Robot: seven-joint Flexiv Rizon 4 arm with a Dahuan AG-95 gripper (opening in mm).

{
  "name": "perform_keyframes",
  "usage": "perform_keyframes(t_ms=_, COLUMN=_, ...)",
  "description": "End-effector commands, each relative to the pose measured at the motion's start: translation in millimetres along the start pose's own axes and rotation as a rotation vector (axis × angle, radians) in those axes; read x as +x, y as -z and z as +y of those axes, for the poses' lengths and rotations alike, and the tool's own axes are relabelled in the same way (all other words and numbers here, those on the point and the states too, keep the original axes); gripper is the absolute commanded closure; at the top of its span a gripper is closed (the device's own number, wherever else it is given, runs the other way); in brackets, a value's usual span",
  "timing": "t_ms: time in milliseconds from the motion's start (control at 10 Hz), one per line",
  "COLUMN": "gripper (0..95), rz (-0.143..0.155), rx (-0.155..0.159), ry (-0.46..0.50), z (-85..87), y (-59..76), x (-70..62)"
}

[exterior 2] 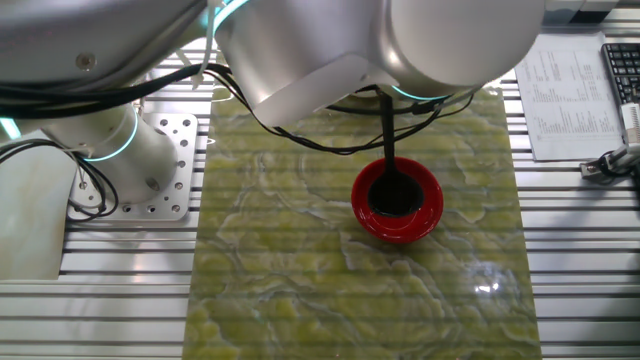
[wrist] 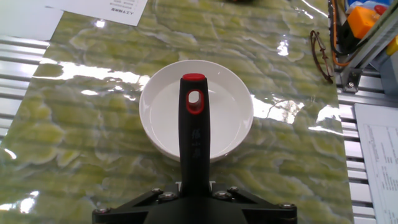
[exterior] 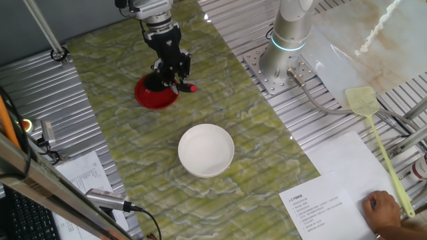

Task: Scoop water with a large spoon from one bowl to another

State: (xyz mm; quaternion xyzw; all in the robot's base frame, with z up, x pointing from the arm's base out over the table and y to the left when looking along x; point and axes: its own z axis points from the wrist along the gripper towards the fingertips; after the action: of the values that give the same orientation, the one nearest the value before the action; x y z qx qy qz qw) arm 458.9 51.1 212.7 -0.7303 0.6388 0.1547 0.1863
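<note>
My gripper is shut on the handle of the large spoon, a black ladle. The spoon's round head sits inside the red bowl at the far side of the mat. Its red-tipped handle end sticks out toward the white bowl. In the hand view the handle runs up from the gripper and overlaps the white bowl. The water is too clear to make out in either bowl.
A yellow-green fly swatter lies at the right beside printed sheets, where a person's hand rests. The arm's base stands on the metal slats. Cables and a clamp sit at the left.
</note>
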Motion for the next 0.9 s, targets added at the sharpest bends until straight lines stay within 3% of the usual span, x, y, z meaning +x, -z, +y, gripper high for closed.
perform_keyframes(t_ms=100, gripper=95.0, rz=-0.014, rx=-0.001, ry=0.000, z=-0.2, y=0.1, x=-0.4)
perform_keyframes(t_ms=900, gripper=95.0, rz=-0.026, rx=-0.008, ry=-0.011, z=-9.0, y=3.7, x=-6.0)
